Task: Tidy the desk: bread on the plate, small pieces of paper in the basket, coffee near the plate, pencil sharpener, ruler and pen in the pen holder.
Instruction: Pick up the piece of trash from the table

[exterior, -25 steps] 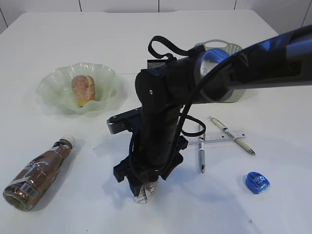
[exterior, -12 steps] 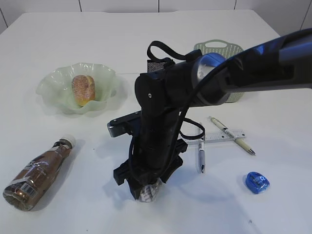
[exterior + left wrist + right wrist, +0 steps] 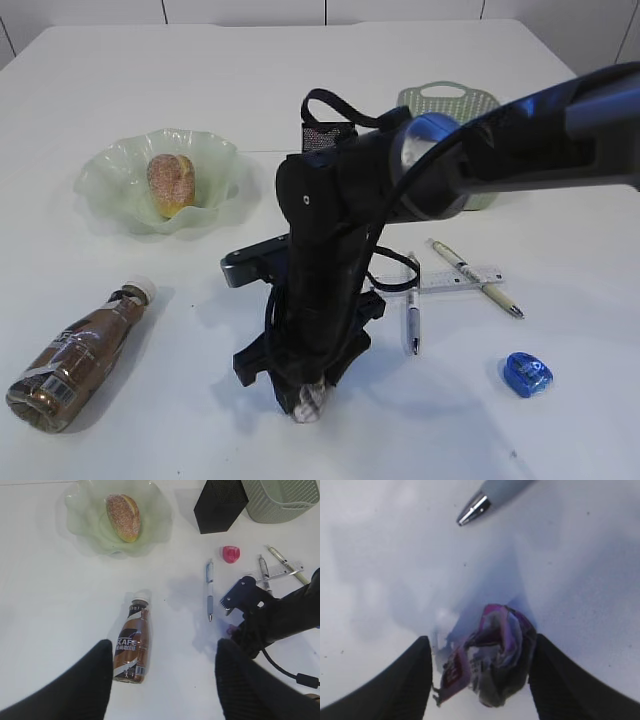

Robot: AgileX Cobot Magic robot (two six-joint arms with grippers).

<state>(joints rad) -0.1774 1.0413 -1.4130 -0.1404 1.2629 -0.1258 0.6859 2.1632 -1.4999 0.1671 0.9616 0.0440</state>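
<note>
A crumpled piece of paper [image 3: 311,403] [image 3: 492,665] lies on the desk [image 3: 180,420] between the fingers of my right gripper [image 3: 305,393] [image 3: 480,680]. The jaws are open and close around it, the right finger touching. My left gripper [image 3: 162,680] hangs open and empty high over the desk. The coffee [image 3: 80,355] [image 3: 132,647] lies on its side. The bread [image 3: 170,183] [image 3: 122,517] sits in the plate [image 3: 105,175] [image 3: 80,510]. The ruler [image 3: 472,278], two pens [image 3: 413,322] and a blue pencil sharpener [image 3: 527,373] lie to the right.
The basket [image 3: 452,98] [image 3: 280,502] and the black pen holder [image 3: 220,505] stand at the back, mostly hidden by my right arm in the exterior view. A pink sharpener [image 3: 230,554] lies in front of the pen holder. Another pen [image 3: 210,592] lies mid-desk.
My right gripper's fingers have narrowed around the crumpled paper, and the arm has tilted slightly. The left gripper has not changed.
</note>
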